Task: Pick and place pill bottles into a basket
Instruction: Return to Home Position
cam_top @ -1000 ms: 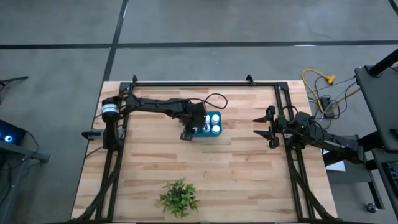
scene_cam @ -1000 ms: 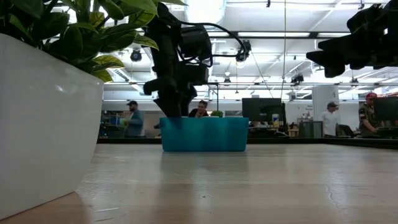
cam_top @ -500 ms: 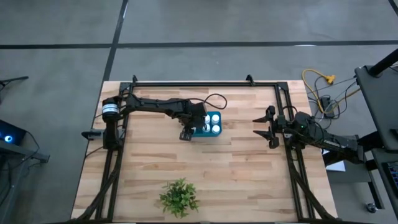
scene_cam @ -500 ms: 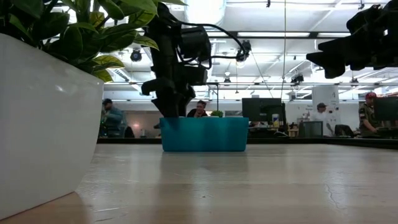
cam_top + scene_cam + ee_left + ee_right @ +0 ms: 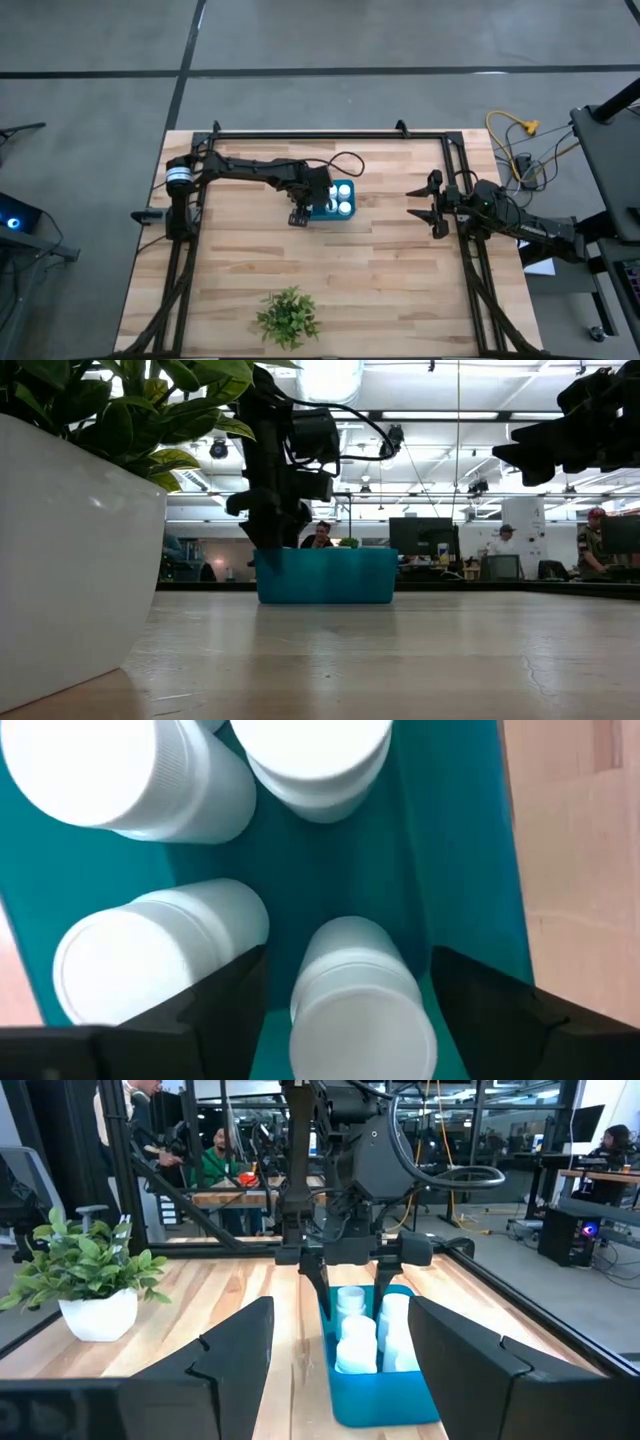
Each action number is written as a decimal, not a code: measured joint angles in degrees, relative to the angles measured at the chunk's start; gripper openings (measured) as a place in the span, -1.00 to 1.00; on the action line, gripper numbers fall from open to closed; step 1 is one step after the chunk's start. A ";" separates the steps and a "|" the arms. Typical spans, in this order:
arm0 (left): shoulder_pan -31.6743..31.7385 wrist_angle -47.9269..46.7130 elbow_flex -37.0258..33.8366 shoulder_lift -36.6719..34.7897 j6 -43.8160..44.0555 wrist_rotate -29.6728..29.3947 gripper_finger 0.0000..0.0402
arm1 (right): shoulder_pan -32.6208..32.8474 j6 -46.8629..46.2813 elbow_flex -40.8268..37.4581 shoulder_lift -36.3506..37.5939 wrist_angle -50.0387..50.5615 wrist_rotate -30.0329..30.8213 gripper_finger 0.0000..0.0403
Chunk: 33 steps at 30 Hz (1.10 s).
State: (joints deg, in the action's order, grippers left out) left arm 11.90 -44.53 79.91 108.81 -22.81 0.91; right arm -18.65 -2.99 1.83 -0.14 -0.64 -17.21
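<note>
The teal-blue basket [image 5: 352, 184] [image 5: 325, 575] stands on the table's far half, near the middle. Several white pill bottles [image 5: 150, 960] [image 5: 360, 1330] stand upright inside it. My left gripper [image 5: 316, 203] [image 5: 348, 1020] points down into the basket's left end, open. Its fingers stand on either side of one bottle [image 5: 360, 1005] that rests on the basket's floor beside the wall [image 5: 460, 850]. My right gripper [image 5: 425, 203] [image 5: 340, 1370] waits open and level at the table's right edge, holding nothing.
A green plant in a white pot [image 5: 288, 318] [image 5: 70, 530] stands near the table's front edge, left of the middle. A black frame [image 5: 330, 134] runs around the table's far and side edges. People move in the room beyond the table.
My left gripper has stayed over the basket's left end, and in the low view its fingers stand slightly wider apart than before. The bottle between them stays in the basket.
</note>
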 joint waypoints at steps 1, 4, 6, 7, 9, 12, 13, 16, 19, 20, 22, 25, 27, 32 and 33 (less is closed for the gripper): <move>0.00 0.00 0.00 0.00 0.00 0.00 0.28 | 0.00 -0.02 0.00 0.00 -0.01 0.01 0.11; 0.00 -0.07 0.18 -0.02 0.00 0.00 0.29 | 0.00 -0.02 0.00 0.00 0.00 0.00 0.11; -0.02 -0.09 0.34 -0.31 0.01 0.02 0.29 | 0.00 0.00 0.00 0.00 0.00 0.00 0.11; -0.02 -0.21 0.45 -0.68 0.00 0.02 0.29 | 0.00 0.00 0.00 0.00 0.00 0.00 0.11; -0.02 -0.03 0.85 -1.48 0.00 0.02 0.29 | 0.00 0.00 0.00 0.00 -0.02 0.00 0.11; -0.04 -0.26 0.97 -3.00 0.00 0.00 0.29 | 0.00 0.00 0.00 0.00 -0.03 -0.01 0.11; -0.07 -0.26 1.02 -3.58 0.02 0.02 0.29 | 0.00 0.01 0.00 0.00 -0.04 -0.04 0.11; -0.10 -0.65 1.02 -5.90 0.07 0.01 0.29 | 0.00 0.03 0.00 0.00 -0.04 -0.05 0.11; -0.40 -1.65 1.03 -8.16 0.64 0.02 0.29 | 0.00 0.04 0.00 0.02 -0.07 -0.07 0.11; -0.56 -1.75 0.95 -9.03 1.16 0.02 0.29 | 0.00 0.15 0.00 0.01 -0.08 -0.09 0.11; -0.81 -1.62 0.93 -11.14 1.46 0.15 0.29 | 0.00 0.14 0.00 0.01 -0.10 -0.17 0.11; -1.34 -1.57 0.62 -14.64 1.76 0.33 0.29 | 0.00 -0.50 0.00 0.04 -0.54 -0.20 0.11; -1.66 -1.52 0.62 -16.91 2.28 0.37 0.29 | -0.02 -1.37 0.00 0.04 -2.43 -0.18 0.11; -1.98 -0.85 0.33 -23.72 4.05 0.46 0.29 | 0.33 -2.83 -0.04 0.04 -7.25 3.08 0.11; -2.08 -0.80 0.32 -24.99 4.44 0.46 0.29 | 0.55 -2.94 -0.23 0.04 -8.83 3.16 0.11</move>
State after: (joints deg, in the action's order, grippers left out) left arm 9.82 -45.33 80.23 83.82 -18.37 1.37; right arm -18.10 -5.93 1.59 -0.10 -9.47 -14.05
